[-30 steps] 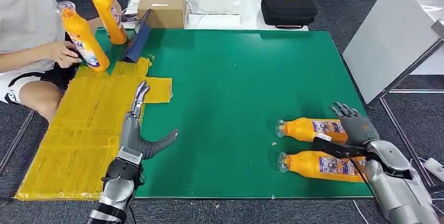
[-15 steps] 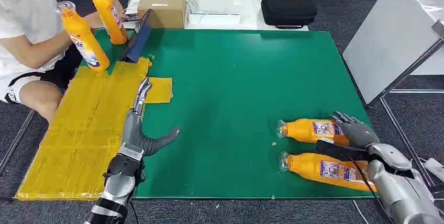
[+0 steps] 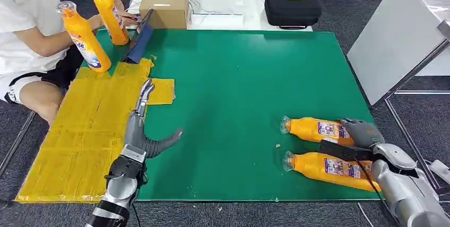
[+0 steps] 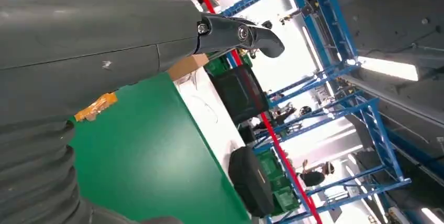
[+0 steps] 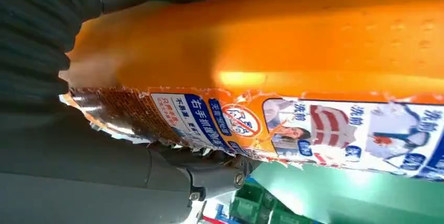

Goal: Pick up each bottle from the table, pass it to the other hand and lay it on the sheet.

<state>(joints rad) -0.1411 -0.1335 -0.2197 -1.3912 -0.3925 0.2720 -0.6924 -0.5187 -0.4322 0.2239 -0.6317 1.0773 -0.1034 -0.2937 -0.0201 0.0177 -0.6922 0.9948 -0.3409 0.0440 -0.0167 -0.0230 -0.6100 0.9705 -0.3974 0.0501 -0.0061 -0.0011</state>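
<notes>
Closing down from its raised spread of 1 second ago, the right hand is apparently wrapping the farther orange bottle lying on the green mat, while the left hand is waiting open-fingered beside the yellow sheet.

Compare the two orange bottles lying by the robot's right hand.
The farther bottle has the right hand closing over its base; the nearer bottle lies untouched, partly under the forearm. The farther one lies closer to the table's middle. Both are orange, labelled, on their sides on the green mat, caps pointing toward the yellow sheet.
</notes>
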